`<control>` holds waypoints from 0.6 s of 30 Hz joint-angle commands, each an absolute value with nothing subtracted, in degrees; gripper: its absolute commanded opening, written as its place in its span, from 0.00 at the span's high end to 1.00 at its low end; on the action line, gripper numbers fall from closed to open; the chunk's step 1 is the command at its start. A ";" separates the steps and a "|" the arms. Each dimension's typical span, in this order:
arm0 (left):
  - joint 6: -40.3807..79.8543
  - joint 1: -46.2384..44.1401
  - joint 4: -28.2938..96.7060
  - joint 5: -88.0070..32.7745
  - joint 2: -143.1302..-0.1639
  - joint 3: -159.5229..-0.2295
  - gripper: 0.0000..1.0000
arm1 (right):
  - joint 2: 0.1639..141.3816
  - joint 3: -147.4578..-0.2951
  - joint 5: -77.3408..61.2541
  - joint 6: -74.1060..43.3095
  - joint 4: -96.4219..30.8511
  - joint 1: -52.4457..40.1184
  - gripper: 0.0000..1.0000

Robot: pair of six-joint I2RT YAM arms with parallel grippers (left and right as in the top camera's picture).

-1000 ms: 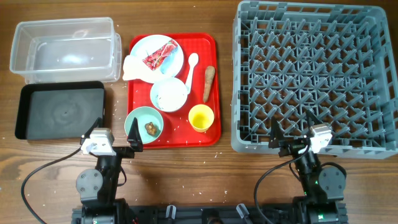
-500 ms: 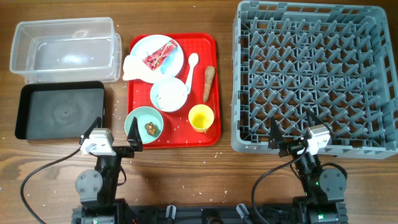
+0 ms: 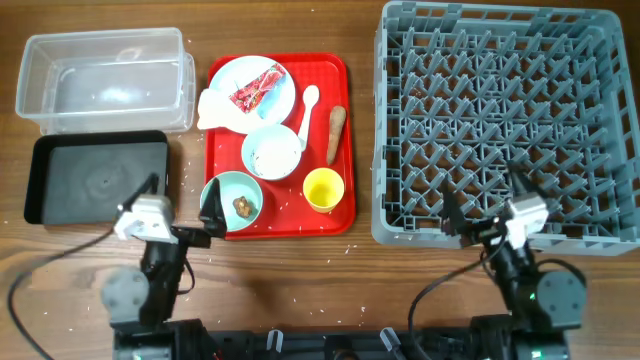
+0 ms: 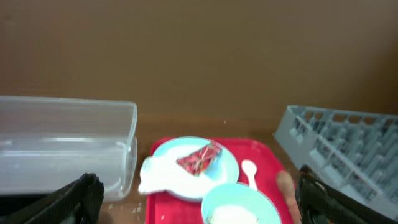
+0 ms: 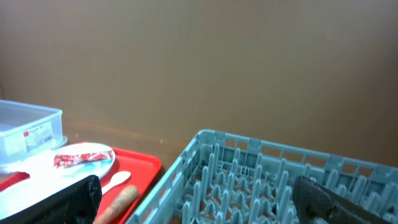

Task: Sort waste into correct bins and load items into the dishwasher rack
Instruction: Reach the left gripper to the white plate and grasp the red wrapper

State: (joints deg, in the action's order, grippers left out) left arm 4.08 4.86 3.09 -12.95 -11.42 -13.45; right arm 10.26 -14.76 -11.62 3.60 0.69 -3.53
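On the red tray (image 3: 335,70) lie a pale blue plate (image 3: 240,75) with the red wrapper (image 3: 258,88), white tissue (image 3: 215,108), a white bowl (image 3: 272,152) holding rice, a white spoon (image 3: 307,105), the brown sausage (image 3: 335,135), a yellow cup (image 3: 323,189), and a mint bowl (image 3: 222,192) with a brown lump (image 3: 243,205). My left gripper (image 3: 182,200) is open and empty at the tray's near left corner, next to the mint bowl. My right gripper (image 3: 487,205) is open and empty over the near edge of the grey rack (image 3: 505,100). The left wrist view shows the plate (image 4: 227,171), wrapper (image 4: 199,157) and white bowl (image 4: 236,202).
A clear tub (image 3: 105,80) stands at the far left, with the black tray (image 3: 95,178) in front of it. Loose rice grains dot the wood near the red tray's left edge. The right wrist view shows the rack's pegs (image 5: 261,180), the sausage (image 5: 118,199) and the spoon (image 5: 112,180).
My left gripper has shifted a little up and away from me. My right gripper has shifted a little right. Both stay open and empty; nothing on the tray has moved.
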 commanded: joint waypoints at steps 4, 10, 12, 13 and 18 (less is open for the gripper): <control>3.36 4.49 14.00 -15.68 -35.62 -38.72 0.00 | 26.35 -31.16 -15.64 4.49 -5.37 -3.31 0.00; 3.38 2.28 30.87 -16.08 -61.32 -64.64 0.00 | 38.72 -42.61 -15.62 4.51 -9.93 -3.31 0.00; 3.38 1.02 34.24 -16.05 -67.33 -70.63 0.00 | 41.06 -45.98 -15.62 4.54 -11.86 -3.31 0.00; 3.38 0.43 35.53 -16.05 -69.89 -73.17 0.00 | 42.48 -47.90 -15.59 4.56 -13.23 -3.31 0.00; 3.40 -2.92 39.22 -16.05 -80.55 -82.48 0.00 | 47.20 -51.88 -16.27 4.49 -18.35 -3.31 0.00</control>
State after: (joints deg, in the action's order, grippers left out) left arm 3.70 -1.08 39.35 -15.11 -77.17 -78.91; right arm 44.97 -49.87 -14.61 4.21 -16.38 -3.42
